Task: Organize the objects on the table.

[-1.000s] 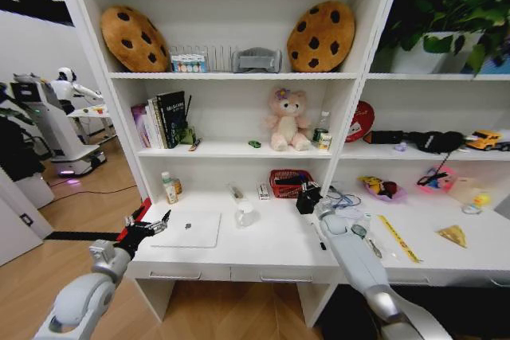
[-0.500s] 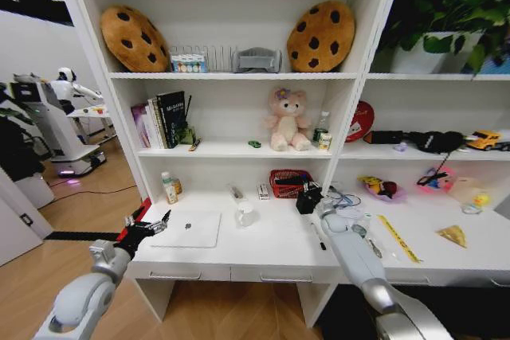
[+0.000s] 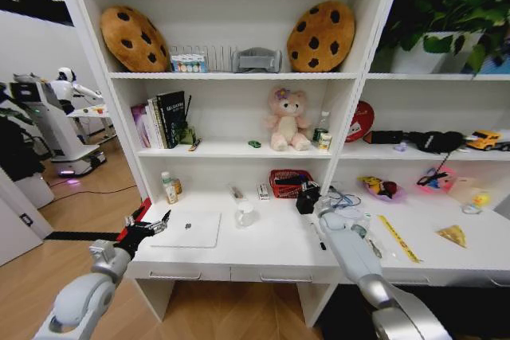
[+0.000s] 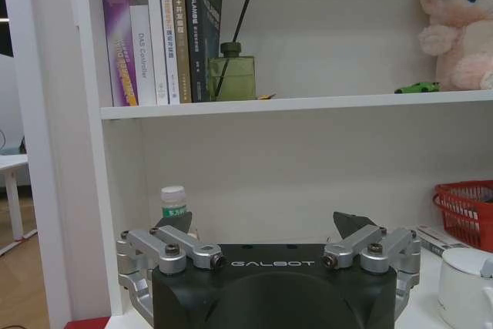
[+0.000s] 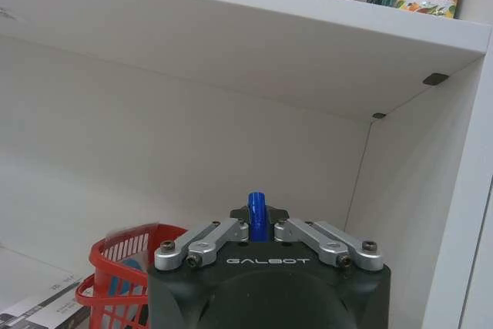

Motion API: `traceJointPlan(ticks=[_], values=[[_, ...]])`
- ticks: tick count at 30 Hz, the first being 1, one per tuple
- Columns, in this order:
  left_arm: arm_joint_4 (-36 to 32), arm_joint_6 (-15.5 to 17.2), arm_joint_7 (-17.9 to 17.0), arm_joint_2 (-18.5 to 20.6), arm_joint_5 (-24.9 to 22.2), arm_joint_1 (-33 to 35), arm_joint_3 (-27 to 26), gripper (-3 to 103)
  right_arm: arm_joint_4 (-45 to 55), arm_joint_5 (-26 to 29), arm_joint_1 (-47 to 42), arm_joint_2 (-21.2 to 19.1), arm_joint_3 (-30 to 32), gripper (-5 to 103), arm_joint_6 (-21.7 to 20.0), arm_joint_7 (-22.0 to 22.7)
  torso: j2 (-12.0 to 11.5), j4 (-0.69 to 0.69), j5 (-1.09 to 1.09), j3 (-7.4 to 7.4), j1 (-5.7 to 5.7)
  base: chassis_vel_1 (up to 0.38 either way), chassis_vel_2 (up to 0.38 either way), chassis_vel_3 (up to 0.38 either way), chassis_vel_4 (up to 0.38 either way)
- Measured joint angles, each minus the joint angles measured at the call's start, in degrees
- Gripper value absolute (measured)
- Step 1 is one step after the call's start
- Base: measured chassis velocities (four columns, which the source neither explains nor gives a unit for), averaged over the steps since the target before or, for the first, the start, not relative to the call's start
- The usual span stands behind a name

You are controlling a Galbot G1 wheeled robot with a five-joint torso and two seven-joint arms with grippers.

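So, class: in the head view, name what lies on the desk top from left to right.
Small bottles → laptop → white mug → red basket → yellow ruler → yellow wedge.

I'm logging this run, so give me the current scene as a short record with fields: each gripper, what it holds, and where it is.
left gripper: open, empty, at the desk's left edge beside the silver-white laptop
right gripper: shut on a blue pen, beside the red mesh basket
surface: long white desk top
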Motion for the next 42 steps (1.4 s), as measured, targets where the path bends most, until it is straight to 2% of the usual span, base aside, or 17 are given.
traceJointPlan(ticks=[2, 8, 12, 14, 15, 16, 17, 18, 20, 21, 24, 25, 27, 28, 32, 38, 42], values=[[0.0, 0.0, 0.0, 0.0, 0.0, 0.0, 0.0, 100, 0.4, -0.7, -0.5, -0.1, 0.2, 20, -0.2, 0.5, 0.0, 0.0, 0.0, 0.0, 0.0, 0.0, 0.0, 0.0, 0.0], [0.0, 0.0, 0.0, 0.0, 0.0, 0.0, 0.0, 100, 1.2, -0.9, -1.1, -0.6, 0.4, 37, -0.6, 1.5, 0.0, 0.0, 0.0, 0.0, 0.0, 0.0, 0.0, 0.0, 0.0], [0.0, 0.0, 0.0, 0.0, 0.0, 0.0, 0.0, 100, 5.7, -0.8, -3.1, -1.8, 0.4, 58, -2.5, 3.9, 0.0, 0.01, 0.01, 0.0, 0.0, 0.0, 0.0, 0.0, 0.0], [0.0, 0.0, 0.0, 0.0, 0.0, 0.0, 0.0, 100, 7.0, -0.6, -3.6, -2.2, 0.3, 58, -3.3, 4.6, 0.0, 0.01, 0.02, 0.0, 0.0, 0.0, 0.0, 0.0, 0.0], [0.0, 0.0, 0.0, 0.0, 0.0, 0.0, 0.0, 100, 12.1, 0.9, -5.3, -3.8, -0.4, 70, -6.7, 6.7, 0.0, 0.01, 0.01, 0.0, 0.01, 0.0, 0.0, 0.0, 0.0], [0.0, 0.0, 0.0, 0.0, 0.0, 0.0, 0.0, 100, 12.1, 0.9, -5.3, -3.8, -0.4, 70, -6.7, 6.7, 0.0, 0.01, 0.01, 0.0, 0.01, 0.0, 0.0, 0.0, 0.0], [0.0, 0.0, 0.0, 0.0, 0.0, 0.0, 0.0, 100, 19.0, 3.9, -8.1, -5.8, -1.4, 75, -11.4, 9.9, 0.0, 0.0, -0.03, -0.01, 0.0, 0.0, 0.0, 0.0, 0.0], [0.0, 0.0, 0.0, 0.0, 0.0, 0.0, 0.0, 100, 19.0, 3.9, -8.1, -5.8, -1.4, 75, -11.4, 9.9, 0.0, 0.0, -0.03, -0.01, 0.0, 0.0, 0.0, 0.0, 0.0], [0.0, 0.0, 0.0, 0.0, 0.0, 0.0, 0.0, 100, 34.7, 13.0, -14.4, -8.7, -3.6, 86, -25.9, 21.2, 0.0, -0.02, -0.01, -0.01, -0.01, 0.0, 0.0, 0.0, 0.0], [0.0, 0.0, 0.0, 0.0, 0.0, 0.0, 0.0, 100, 34.7, 13.0, -14.4, -8.7, -3.6, 86, -25.9, 21.2, 0.0, -0.02, -0.01, -0.01, -0.01, 0.0, 0.0, 0.0, 0.0], [0.0, 0.0, 0.0, 0.0, 0.0, 0.0, 0.0, 100, 44.8, 18.2, -17.7, -9.7, -5.1, 98, -35.4, 31.6, 0.0, 0.01, -0.02, -0.01, -0.01, 0.0, 0.0, 0.0, 0.0], [0.0, 0.0, 0.0, 0.0, 0.0, 0.0, 0.0, 100, 44.8, 18.2, -17.7, -9.7, -5.1, 98, -35.4, 31.6, 0.0, 0.01, -0.02, -0.01, -0.01, 0.0, 0.0, 0.0, 0.0], [0.0, 0.0, 0.0, 0.0, 0.0, 0.0, 0.0, 100, 50.6, 22.2, -19.8, -10.1, -5.7, 100, -40.7, 37.6, 0.0, 0.01, 0.0, -0.01, 0.0, 0.0, 0.0, 0.0, 0.0], [0.0, 0.0, 0.0, 0.0, 0.0, 0.0, 0.0, 100, 50.6, 22.2, -19.8, -10.1, -5.7, 100, -40.7, 37.6, 0.0, 0.01, 0.0, -0.01, 0.0, 0.0, 0.0, 0.0, 0.0], [0.0, 0.0, 0.0, 0.0, 0.0, 0.0, 0.0, 100, 56.7, 30.8, -23.7, -10.8, -4.8, 100, -47.6, 42.6, 0.0, 0.0, 0.01, -0.01, 0.0, 0.0, 0.0, 0.0, 0.0], [0.0, 0.0, 0.0, 0.0, 0.0, 0.0, 0.0, 100, 57.9, 35.1, -26.0, -11.6, -2.3, 100, -51.0, 41.9, 0.0, 0.0, 0.0, -0.01, 0.0, 0.0, 0.0, 0.0, 0.0], [0.0, 0.0, 0.0, 0.0, 0.0, 0.0, 0.0, 100, 58.3, 39.1, -28.2, -13.3, 1.2, 100, -55.8, 37.7, 0.0, -0.01, 0.0, -0.01, 0.0, 0.0, 0.0, 0.0, 0.0]])
